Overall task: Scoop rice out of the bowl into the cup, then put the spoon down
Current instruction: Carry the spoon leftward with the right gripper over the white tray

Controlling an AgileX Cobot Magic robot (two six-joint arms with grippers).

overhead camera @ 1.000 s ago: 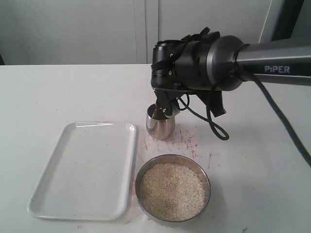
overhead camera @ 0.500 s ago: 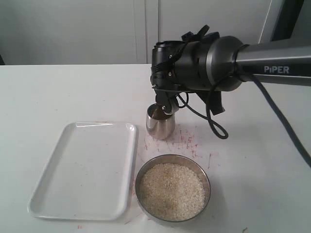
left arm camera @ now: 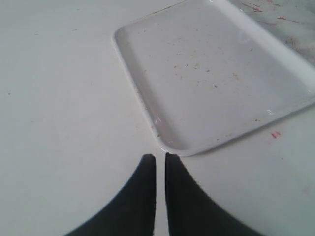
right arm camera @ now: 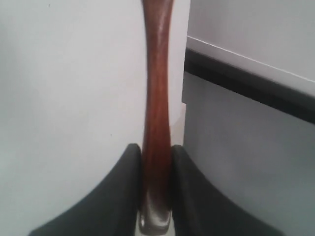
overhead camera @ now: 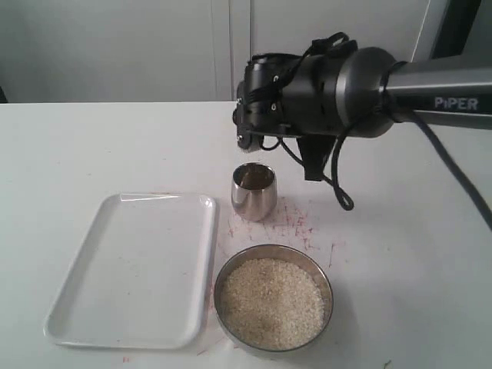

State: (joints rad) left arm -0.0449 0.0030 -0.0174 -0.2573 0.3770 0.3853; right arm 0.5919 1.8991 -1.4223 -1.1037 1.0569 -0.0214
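Reddish-brown wooden spoon (right arm camera: 156, 93) is pinched by its handle in the right gripper (right arm camera: 156, 153), held up above the steel cup (overhead camera: 254, 198). Rice (overhead camera: 270, 301) fills the bowl (overhead camera: 273, 248) beside a white tray (overhead camera: 131, 269). The left gripper (left arm camera: 160, 158), slightly open and empty, hangs by the tray's corner.

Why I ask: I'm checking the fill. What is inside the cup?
In the exterior view the cup shows only a dark, reflective upper interior. Its near wall hides the bottom, so whatever lies there cannot be seen. Nothing sticks out of it.
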